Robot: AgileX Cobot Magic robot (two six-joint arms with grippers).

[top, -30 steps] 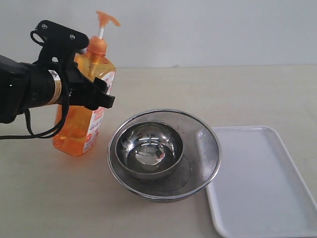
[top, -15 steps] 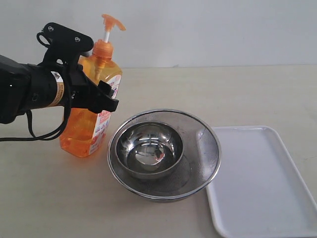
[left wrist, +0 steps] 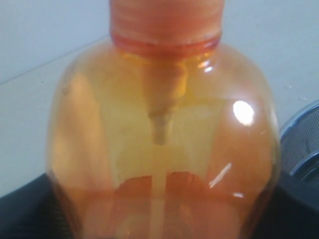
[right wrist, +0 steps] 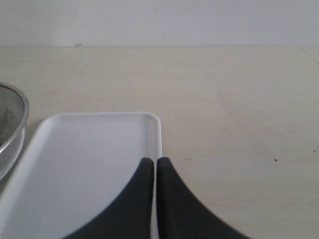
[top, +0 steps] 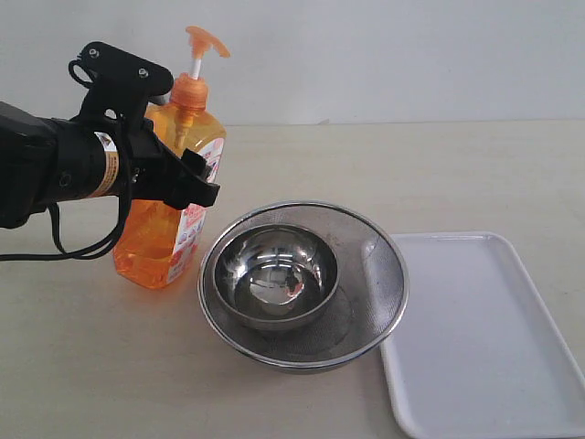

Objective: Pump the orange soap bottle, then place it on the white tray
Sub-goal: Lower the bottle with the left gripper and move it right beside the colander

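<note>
Beige table (top: 457,174), one orange soap bottle (top: 146,247), one white tray (top: 475,338)

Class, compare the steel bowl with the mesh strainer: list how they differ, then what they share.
The steel bowl is smaller; the mesh strainer is wider. The bowl has solid, mirror-like walls; the strainer's are fine mesh. The bowl sits inside the strainer. Both are round, silvery metal.

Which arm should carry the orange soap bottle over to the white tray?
Left. The left pincer grips the orange soap bottle around its body. The right pincer is shut and empty, by the white tray edge, with the bottle nowhere near it.
</note>
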